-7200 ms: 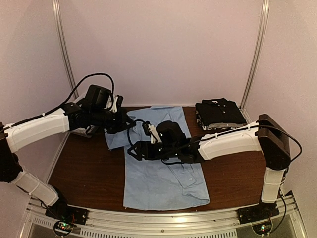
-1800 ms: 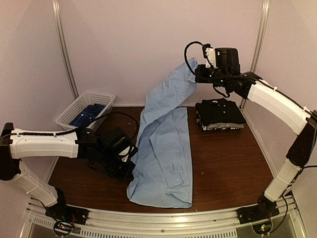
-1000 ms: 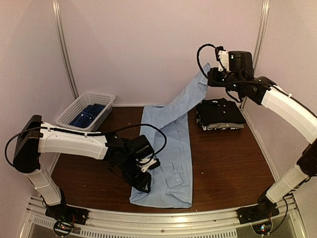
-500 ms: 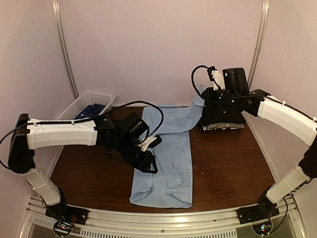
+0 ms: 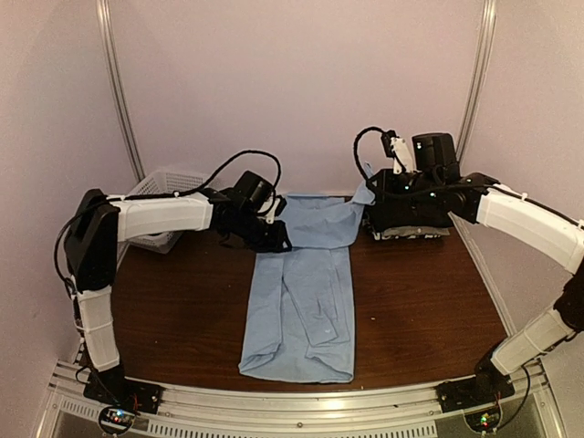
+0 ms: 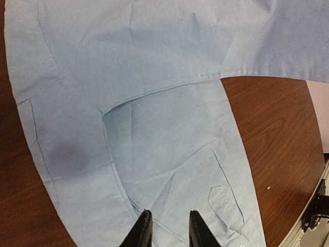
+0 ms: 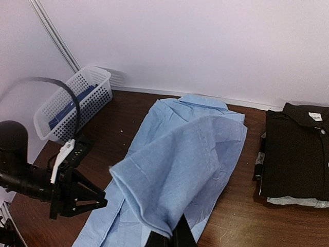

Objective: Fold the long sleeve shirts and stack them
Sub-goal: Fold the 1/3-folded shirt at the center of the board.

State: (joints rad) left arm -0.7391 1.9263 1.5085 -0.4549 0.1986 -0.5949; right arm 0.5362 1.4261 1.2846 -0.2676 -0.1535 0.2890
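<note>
The light blue shirt point(image 5: 301, 301) was laid lengthwise on the table point(image 5: 429, 301), with its collar at the far end and its near part narrowed by folds. One sleeve was drawn out to the right, toward the stack of folded shirts point(image 7: 295, 149). It was held up off the table by the right gripper point(image 7: 172, 237), whose fingers were clamped together on the cloth. The left gripper point(image 6: 168, 232) was poised over the shirt's far left part, near the shoulder. Its fingers were seen slightly apart with nothing between them, and no contact with the cloth could be confirmed.

The step in hand was judged to be the folding in of a sleeve. For the next move, the raised sleeve would need to be carried back across the body and laid flat along it. The shoulder would need to be pinned by the left gripper, so that the shirt was not dragged sideways.

A small white tag point(image 7: 314, 117) was seen inside the collar of the black shirt on top of the stack, but its writing was too small to be read. No lettering could be made out on the blue shirt or on the white basket point(image 7: 77, 98).
</note>
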